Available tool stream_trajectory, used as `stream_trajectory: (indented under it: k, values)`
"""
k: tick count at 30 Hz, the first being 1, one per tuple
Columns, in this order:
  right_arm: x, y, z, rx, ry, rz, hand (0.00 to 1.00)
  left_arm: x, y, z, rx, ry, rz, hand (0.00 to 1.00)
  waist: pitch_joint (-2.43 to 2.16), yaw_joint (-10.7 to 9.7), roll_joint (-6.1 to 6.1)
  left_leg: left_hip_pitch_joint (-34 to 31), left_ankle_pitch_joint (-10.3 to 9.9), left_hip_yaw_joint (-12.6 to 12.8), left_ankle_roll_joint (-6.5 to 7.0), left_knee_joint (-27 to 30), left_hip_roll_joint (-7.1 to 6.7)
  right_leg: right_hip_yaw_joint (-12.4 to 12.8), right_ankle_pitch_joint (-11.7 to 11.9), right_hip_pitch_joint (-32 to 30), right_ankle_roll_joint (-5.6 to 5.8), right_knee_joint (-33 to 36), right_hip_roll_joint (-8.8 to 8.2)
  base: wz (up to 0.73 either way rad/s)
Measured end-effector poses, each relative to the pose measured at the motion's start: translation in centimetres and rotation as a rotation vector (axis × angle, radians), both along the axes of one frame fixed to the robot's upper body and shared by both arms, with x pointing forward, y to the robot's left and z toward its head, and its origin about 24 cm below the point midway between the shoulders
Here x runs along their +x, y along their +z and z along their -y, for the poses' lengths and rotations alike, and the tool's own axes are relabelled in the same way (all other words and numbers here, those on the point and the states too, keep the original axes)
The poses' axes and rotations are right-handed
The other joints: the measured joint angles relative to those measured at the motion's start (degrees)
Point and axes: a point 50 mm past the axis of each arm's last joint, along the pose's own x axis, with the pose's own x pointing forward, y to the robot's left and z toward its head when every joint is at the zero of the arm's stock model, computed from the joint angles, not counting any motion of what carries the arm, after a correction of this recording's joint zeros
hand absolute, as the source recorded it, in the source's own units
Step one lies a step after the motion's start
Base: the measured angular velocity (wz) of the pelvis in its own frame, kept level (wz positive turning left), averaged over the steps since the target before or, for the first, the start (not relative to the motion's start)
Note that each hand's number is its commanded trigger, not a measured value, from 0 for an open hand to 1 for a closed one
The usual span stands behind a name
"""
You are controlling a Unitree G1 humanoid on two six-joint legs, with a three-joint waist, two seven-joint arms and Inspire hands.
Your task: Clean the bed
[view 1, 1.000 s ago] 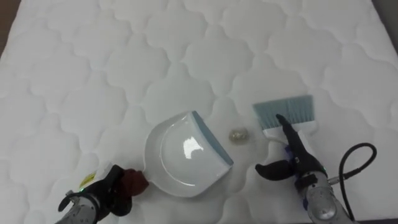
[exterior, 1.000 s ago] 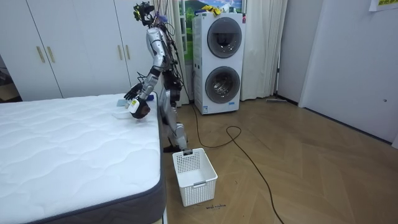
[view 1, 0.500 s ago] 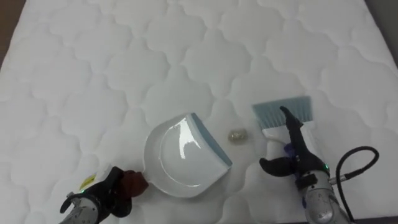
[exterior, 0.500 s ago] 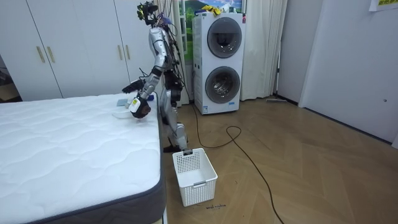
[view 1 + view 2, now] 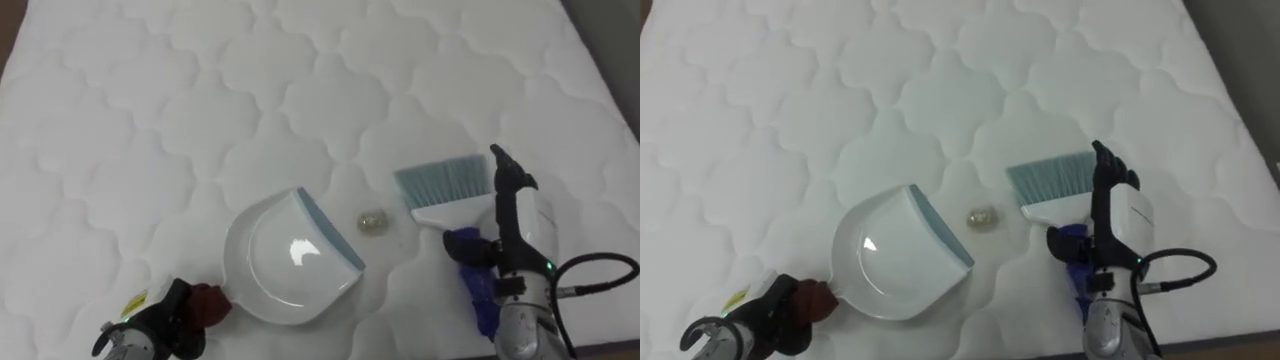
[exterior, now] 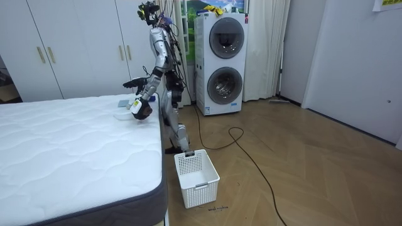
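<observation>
A white dustpan [image 5: 285, 255] with a blue lip lies on the quilted white mattress [image 5: 200, 90]. My left hand [image 5: 160, 322] is shut on its reddish-brown handle at the lower left. A small crumpled scrap [image 5: 372, 219] lies just right of the pan's lip. Beyond the scrap rests a brush [image 5: 445, 185] with pale blue bristles, a white back and a purple handle. My right hand [image 5: 505, 215] stands edge-on over the brush's handle end, fingers straight and open, holding nothing. In the room view I stand at the bed's [image 6: 63, 144] far corner, bent over it.
The mattress's right edge [image 5: 600, 70] drops to dark floor. A white laundry basket [image 6: 196, 177] sits on the wooden floor beside the bed. Stacked washing machines [image 6: 220, 63] stand behind me, white wardrobes at the room view's left.
My right hand has lifted off the brush and turned edge-on, uncovering the purple handle. The head camera has shifted a little. Dustpan, scrap and left hand stay put.
</observation>
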Motion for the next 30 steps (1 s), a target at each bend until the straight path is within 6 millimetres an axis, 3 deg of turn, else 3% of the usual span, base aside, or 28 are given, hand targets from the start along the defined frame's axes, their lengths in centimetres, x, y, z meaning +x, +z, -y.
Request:
stream_trajectory:
  k: [30]
  values:
    - [-4.3,-4.7,1.4,-0.027,-0.007,-0.349,0.0,0.1,0.1,0.6,-0.009,-0.026,-0.008,1.0,0.03,0.9,0.34,-0.4,0.0,0.3,0.0,0.0,-0.28,0.0,-0.2,0.2,0.53,-0.6,-0.12,0.0]
